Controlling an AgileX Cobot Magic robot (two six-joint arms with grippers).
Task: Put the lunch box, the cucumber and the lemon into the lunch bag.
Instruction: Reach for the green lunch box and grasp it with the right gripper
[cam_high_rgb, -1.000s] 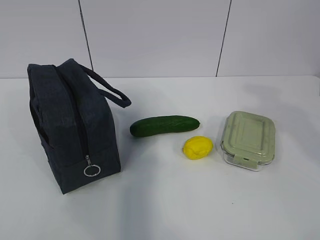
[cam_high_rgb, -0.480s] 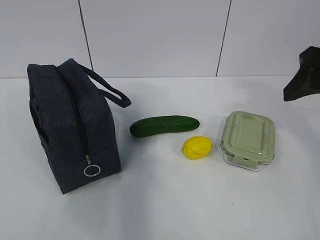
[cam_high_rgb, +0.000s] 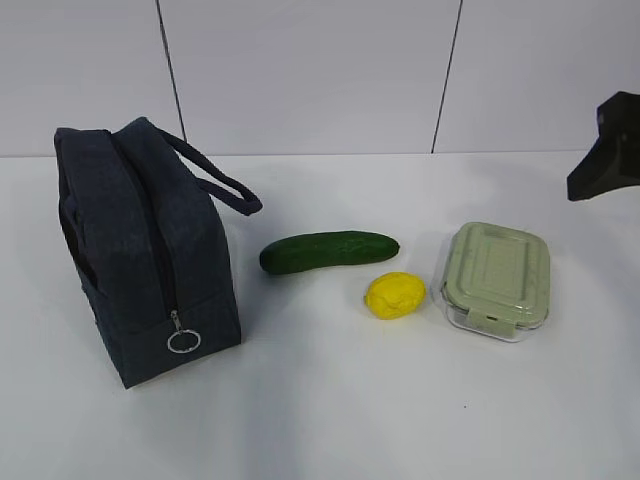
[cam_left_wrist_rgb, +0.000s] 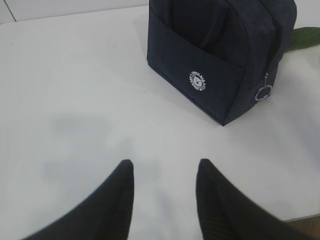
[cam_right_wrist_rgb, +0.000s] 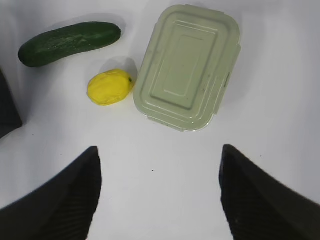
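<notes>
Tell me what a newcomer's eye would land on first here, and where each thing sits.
The dark navy lunch bag dominates the left of the white table, standing zipped shut with its silver ring pull hanging low. To its right lie the cucumber, the bright yellow lemon in front of it, and the green-lidded lunch box farthest right.

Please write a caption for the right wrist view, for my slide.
Open jaws above the table, facing lunch box, lemon and cucumber.
</notes>
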